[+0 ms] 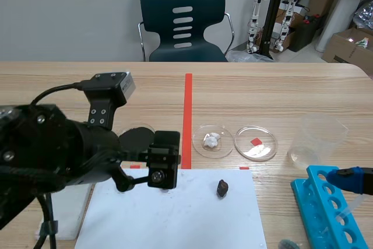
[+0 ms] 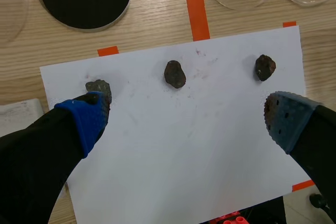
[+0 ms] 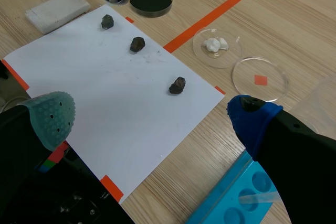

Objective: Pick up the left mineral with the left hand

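Approach stage only: left hand [image 2: 186,111] released, fingers [image 2: 86,116] spread. Beside one fingertip, not centred between: left mineral [image 2: 100,86], unlifted on white sheet [image 2: 184,156]. Pending: recentre, clench, lift.

Left mineral [image 3: 107,22] on paper [image 3: 100,98]; right gripper [image 3: 149,114] jaws apart.

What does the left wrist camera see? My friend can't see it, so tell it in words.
The left gripper hangs open over a white paper, one blue pad right beside the left mineral. The middle mineral and right mineral lie on it too.
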You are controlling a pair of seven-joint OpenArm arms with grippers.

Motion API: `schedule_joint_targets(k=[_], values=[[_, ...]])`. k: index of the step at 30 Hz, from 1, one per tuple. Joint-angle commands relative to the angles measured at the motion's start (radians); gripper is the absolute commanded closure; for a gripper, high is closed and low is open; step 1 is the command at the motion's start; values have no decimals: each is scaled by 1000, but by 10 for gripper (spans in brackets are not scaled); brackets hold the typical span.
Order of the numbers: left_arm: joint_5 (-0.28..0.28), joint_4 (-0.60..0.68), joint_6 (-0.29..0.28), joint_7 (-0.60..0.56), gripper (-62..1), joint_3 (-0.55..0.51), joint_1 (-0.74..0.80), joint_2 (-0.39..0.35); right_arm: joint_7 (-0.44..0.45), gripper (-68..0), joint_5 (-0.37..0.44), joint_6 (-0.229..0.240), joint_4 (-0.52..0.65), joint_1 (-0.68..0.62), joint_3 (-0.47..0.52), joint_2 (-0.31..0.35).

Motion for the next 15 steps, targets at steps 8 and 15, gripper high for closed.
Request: schedule_joint_targets(k=[8,15], values=[[71,-173,23,188,-619,1,-138,63,14,-604,11,0,8,4,3,0],[71,-335,22,232,-619,6,-234,103,14,-604,11,0,8,4,3,0]])
